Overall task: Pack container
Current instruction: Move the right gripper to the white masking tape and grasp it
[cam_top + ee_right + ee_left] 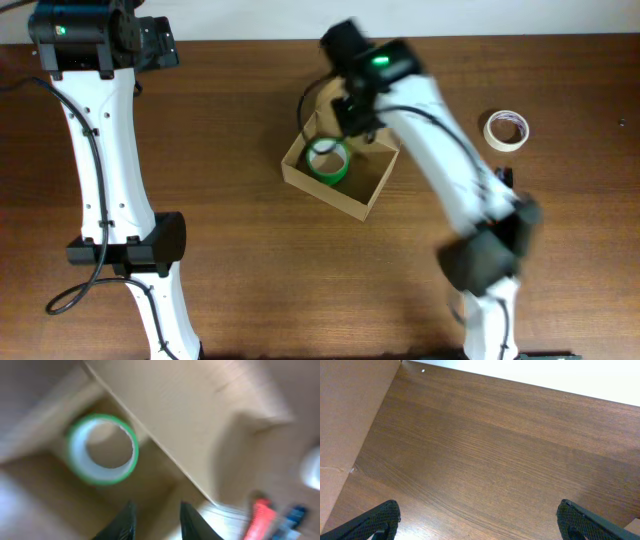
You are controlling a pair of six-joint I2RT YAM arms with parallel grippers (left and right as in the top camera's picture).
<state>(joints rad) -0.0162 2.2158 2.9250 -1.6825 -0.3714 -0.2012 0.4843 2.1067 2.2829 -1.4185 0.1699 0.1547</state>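
overhead
- container (320, 195): mid-tabletop (250, 280), set at an angle and open at the top. Its flap lid (322, 100) is thrown back on the far side, so there is clear access from above.
- green tape roll (328, 160): lies flat inside the container, in the corner toward the left arm (100, 150). Judged packed.
- right arm (430, 150): reaches across with its wrist head over the container's far edge, beside the roll. The fingers themselves cannot be made out here.
- white tape roll (507, 130): on the tabletop, well apart from the container on the right arm's side. Likely the next item to go in.
- left arm: held back along its own side, out of the other arm's working space.

left wrist
- left gripper (481, 521): fingers (380, 520) spread wide with nothing between them, only bare tabletop (495, 450) beneath. Reads as parked, idle.
- tan panel (345, 425): cardboard-coloured surface at the frame's edge. Cannot tell what it belongs to.

right wrist (blurred)
- right gripper (156, 520): fingers (125, 522) a little apart, the gap empty. Not touching the roll.
- green tape roll (102, 450): flat on the container (165, 415) floor near a wall, clear of the fingers.
- red and blue shapes (270, 515): outside the container, too smeared to name.
- judgement: the roll sits free, so the hold on it looks given up.
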